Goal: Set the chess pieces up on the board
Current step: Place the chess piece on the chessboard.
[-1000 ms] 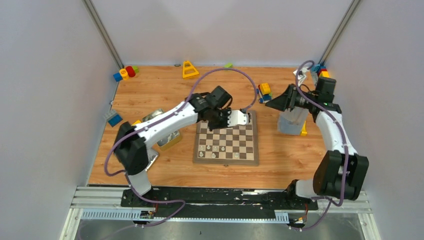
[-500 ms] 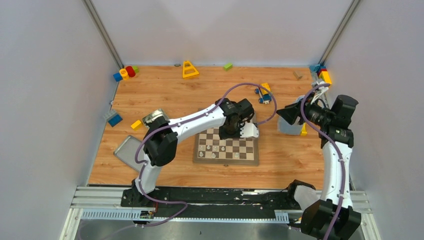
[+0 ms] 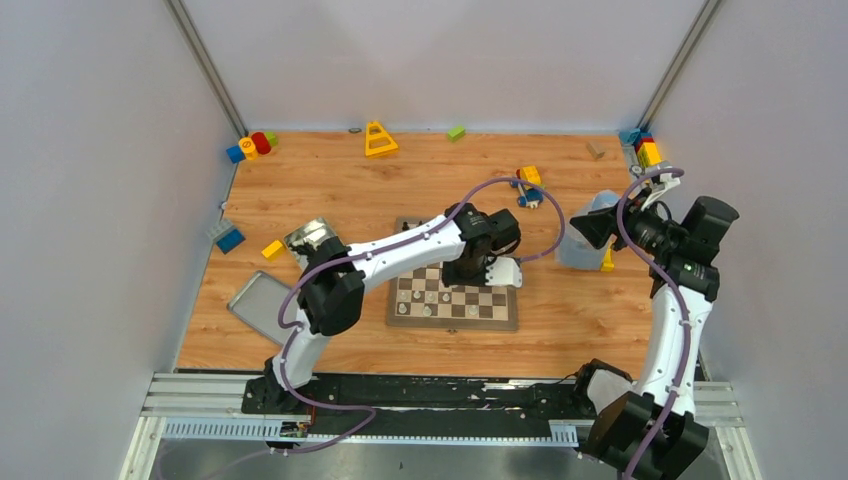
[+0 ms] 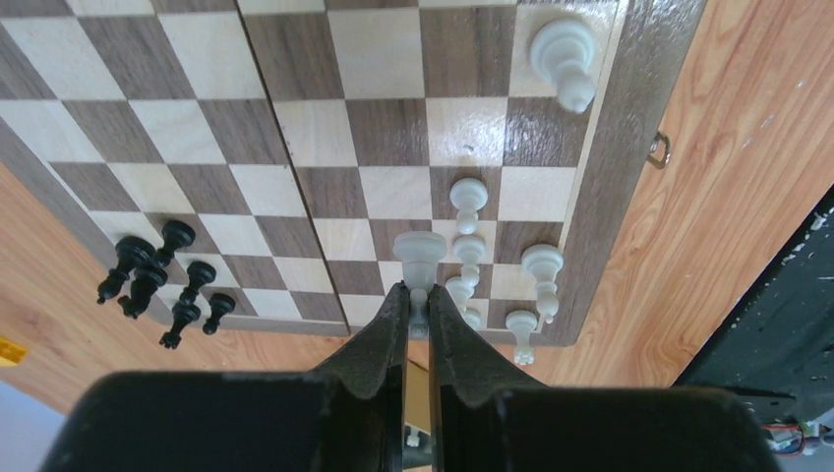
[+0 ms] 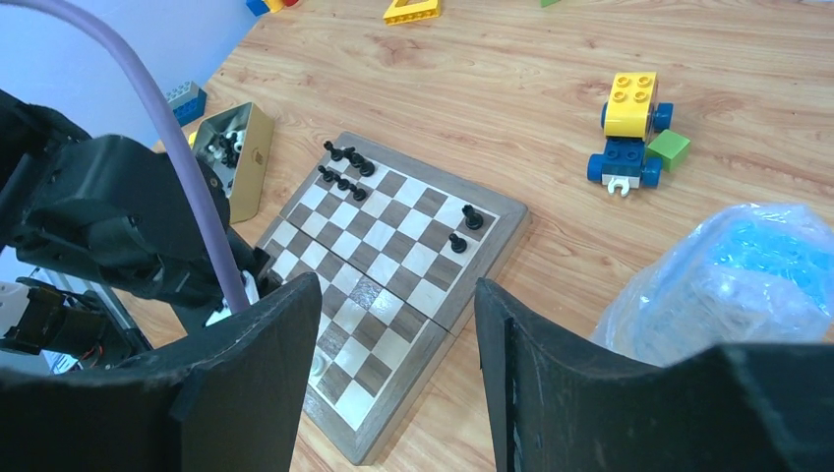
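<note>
white piece (image 4: 420, 258): clamped in the narrow left hand (image 4: 418, 295) above the board (image 4: 295, 147).
board: laid mid tabletop (image 3: 330, 180); white pieces (image 4: 469, 246) grouped at its near left, black pieces (image 4: 148, 280) at its far left.
right hand (image 5: 396, 290): held wide and empty, right of the board.

Board (image 4: 295, 147) middle: bare, passable. Left end: white pieces (image 4: 469, 246) bunched just beside left pincer (image 4: 417, 290)'s held piece (image 4: 420, 251); black pieces (image 4: 149, 278) clustered at far corner.
</note>
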Available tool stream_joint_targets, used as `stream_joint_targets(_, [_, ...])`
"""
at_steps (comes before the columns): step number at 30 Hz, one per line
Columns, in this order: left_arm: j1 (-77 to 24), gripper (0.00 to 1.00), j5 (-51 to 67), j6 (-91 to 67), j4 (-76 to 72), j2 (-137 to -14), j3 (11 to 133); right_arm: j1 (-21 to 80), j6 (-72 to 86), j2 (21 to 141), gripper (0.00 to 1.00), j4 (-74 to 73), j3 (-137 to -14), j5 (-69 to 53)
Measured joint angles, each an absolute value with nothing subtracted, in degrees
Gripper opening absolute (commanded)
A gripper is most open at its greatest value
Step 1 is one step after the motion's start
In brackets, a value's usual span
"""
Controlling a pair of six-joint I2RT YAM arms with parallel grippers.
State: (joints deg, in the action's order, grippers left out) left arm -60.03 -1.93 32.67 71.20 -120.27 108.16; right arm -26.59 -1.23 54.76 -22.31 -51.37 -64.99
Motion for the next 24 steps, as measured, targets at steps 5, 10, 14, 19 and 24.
stream_joint_targets(5, [-61.8, 0.14, -3.4, 32.7, 73.5, -125.4, 113.8, -28.2, -1.2, 54.8, 0.60, -22.5, -51.4, -66.3])
stream_joint_targets(10, [-62.0, 0.15, -5.2, 32.7, 76.1, -131.9, 119.9, -29.5, -1.2, 55.1, 0.60, -22.6, -51.0, -67.3])
stream_joint_targets(14, [-62.1, 0.16, -6.4, 32.9, 77.9, -135.6, 124.2, -29.8, -1.2, 55.6, 0.60, -23.3, -50.6, -68.4])
stream_joint_targets(19, [-62.4, 0.22, -7.2, 33.3, 79.3, -137.4, 126.2, -29.8, -1.2, 56.1, 0.60, -23.4, -50.6, -69.6])
stream_joint_targets(24, [-62.8, 0.28, -7.7, 33.6, 80.1, -137.4, 126.2, -29.8, -1.2, 56.4, 0.60, -23.4, -50.6, -70.4])
